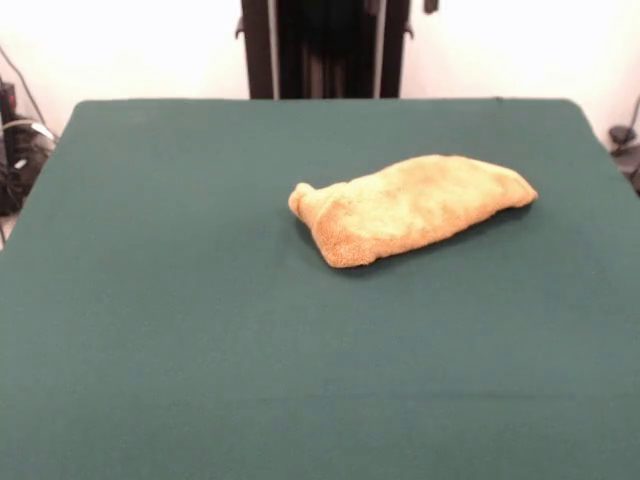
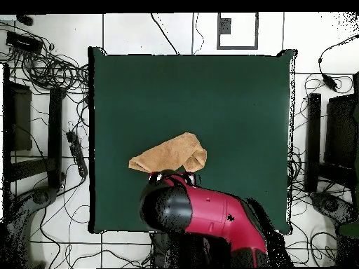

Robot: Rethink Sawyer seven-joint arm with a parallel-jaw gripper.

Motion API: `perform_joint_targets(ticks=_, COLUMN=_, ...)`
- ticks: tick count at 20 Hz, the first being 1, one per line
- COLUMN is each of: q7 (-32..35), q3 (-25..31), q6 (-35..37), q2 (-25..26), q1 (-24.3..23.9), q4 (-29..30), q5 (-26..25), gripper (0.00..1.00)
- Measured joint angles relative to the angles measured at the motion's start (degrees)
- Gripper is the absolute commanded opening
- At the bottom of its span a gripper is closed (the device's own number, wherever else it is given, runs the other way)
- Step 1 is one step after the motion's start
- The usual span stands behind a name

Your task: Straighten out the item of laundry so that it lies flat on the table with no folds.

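Note:
The item of laundry (image 1: pixel 410 205), an orange-tan fluffy towel, lies folded over on itself in a long lump on the dark green table (image 1: pixel 200 330), right of centre in the front view. One end bunches into a small knob at the left. In the overhead view the towel (image 2: pixel 172 155) lies near the table's (image 2: pixel 231 105) lower middle. The red and black arm (image 2: pixel 203 214) reaches over the table's bottom edge, and its end covers the towel's lower rim. The gripper (image 2: pixel 167 178) shows only as a small dark part at the arm's tip. No label shows.
The robot's black pedestal (image 1: pixel 325 48) stands behind the table's far edge. Cables and equipment (image 2: pixel 49 84) lie on the floor around the table, with dark stands (image 2: pixel 329 140) at both sides.

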Motion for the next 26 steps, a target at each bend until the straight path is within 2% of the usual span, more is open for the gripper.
perform_joint_targets(ticks=14, q7=0.0, q3=0.3, q6=-7.5, q2=10.3, q1=-2.0, q4=-5.5, q5=-0.5, gripper=1.0)
perform_joint_targets(ticks=26, q7=0.0, q3=6.4, q6=-15.5, q2=12.8, q1=-13.1, q4=-5.7, q5=-10.3, gripper=1.0)
